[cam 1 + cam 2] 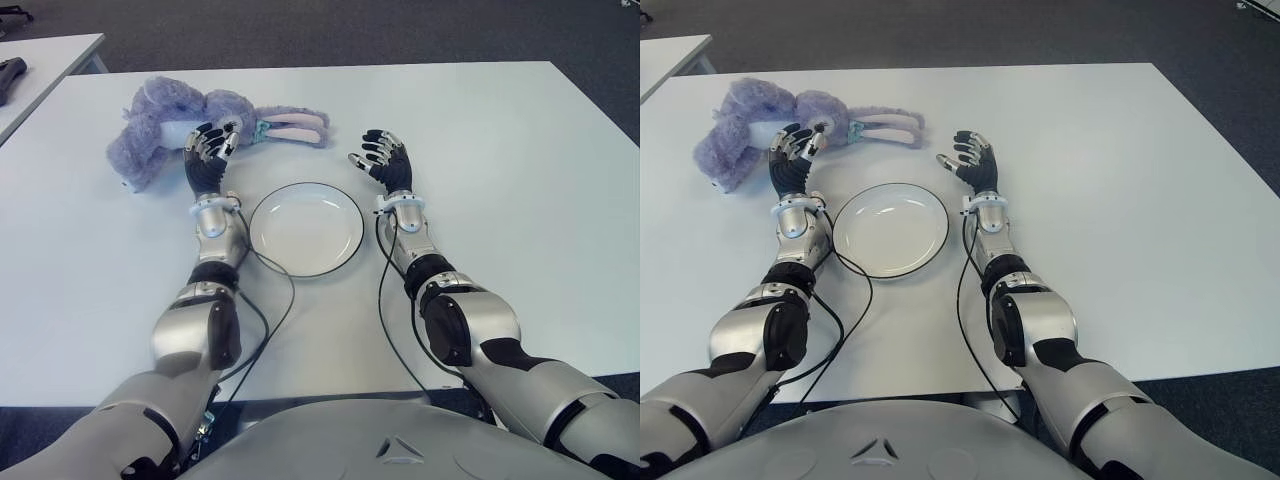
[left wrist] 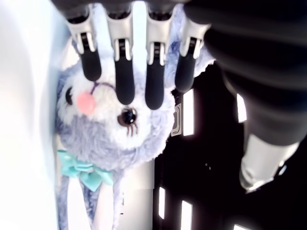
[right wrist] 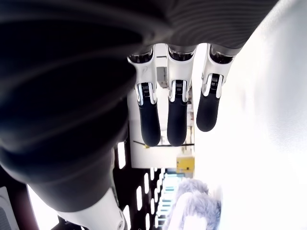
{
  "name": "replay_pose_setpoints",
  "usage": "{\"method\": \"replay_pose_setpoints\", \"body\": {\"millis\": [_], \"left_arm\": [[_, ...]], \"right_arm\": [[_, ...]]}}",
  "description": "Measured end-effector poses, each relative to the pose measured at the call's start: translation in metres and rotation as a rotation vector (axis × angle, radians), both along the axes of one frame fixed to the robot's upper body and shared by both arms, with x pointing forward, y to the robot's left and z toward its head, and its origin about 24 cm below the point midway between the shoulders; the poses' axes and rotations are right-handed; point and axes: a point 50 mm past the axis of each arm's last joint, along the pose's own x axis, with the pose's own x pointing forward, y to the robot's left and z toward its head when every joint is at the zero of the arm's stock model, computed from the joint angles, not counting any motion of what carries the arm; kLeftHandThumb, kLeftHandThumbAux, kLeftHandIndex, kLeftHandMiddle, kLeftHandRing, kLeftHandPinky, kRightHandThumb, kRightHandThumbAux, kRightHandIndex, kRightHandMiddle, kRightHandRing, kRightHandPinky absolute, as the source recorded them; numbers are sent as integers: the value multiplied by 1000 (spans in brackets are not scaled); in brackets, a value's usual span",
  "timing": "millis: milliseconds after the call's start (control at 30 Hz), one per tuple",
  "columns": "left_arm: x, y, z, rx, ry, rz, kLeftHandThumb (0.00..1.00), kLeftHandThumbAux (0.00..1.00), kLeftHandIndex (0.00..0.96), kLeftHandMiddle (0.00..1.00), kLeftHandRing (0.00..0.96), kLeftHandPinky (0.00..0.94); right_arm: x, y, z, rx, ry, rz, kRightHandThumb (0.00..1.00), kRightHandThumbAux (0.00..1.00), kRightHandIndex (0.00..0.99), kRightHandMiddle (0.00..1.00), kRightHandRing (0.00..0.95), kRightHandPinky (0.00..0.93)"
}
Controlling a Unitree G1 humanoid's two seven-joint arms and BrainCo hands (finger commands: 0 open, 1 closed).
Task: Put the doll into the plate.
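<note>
A purple plush bunny doll [image 1: 160, 125] with long pink-lined ears and a teal bow lies on the white table [image 1: 500, 180] at the far left. A white plate [image 1: 305, 268] with a dark rim stands near the middle, between my two forearms. My left hand [image 1: 212, 145] is held up just in front of the doll, left of the plate. Its fingers [image 2: 124, 81] are extended, and the doll's face [image 2: 105, 124] shows beyond them, ungrasped. My right hand [image 1: 385, 160] stays right of the plate, fingers [image 3: 176, 120] spread and holding nothing.
Black cables [image 1: 285, 300] run along both forearms close to the plate's sides. A second table [image 1: 40, 60] stands at the far left with a dark object [image 1: 10, 75] on it. Dark carpet lies beyond the table's far edge.
</note>
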Motion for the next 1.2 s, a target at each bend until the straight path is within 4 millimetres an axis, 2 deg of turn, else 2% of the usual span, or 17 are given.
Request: {"method": "replay_pose_setpoints", "body": {"millis": [367, 633, 1200], "left_arm": [[0, 0, 0, 0, 0, 0, 0, 689, 251, 321, 294, 203], [0, 0, 0, 0, -1, 1, 0, 683, 207, 302, 287, 263], [-4, 9, 8, 6, -75, 36, 0, 722, 148, 216, 205, 199]], "right_arm": [[0, 0, 0, 0, 0, 0, 179, 927, 266, 292, 279, 260], [0, 0, 0, 0, 0, 0, 189, 921, 263, 287, 278, 263], [0, 2, 0, 3, -1, 3, 171, 904, 270, 289, 276, 262]]}}
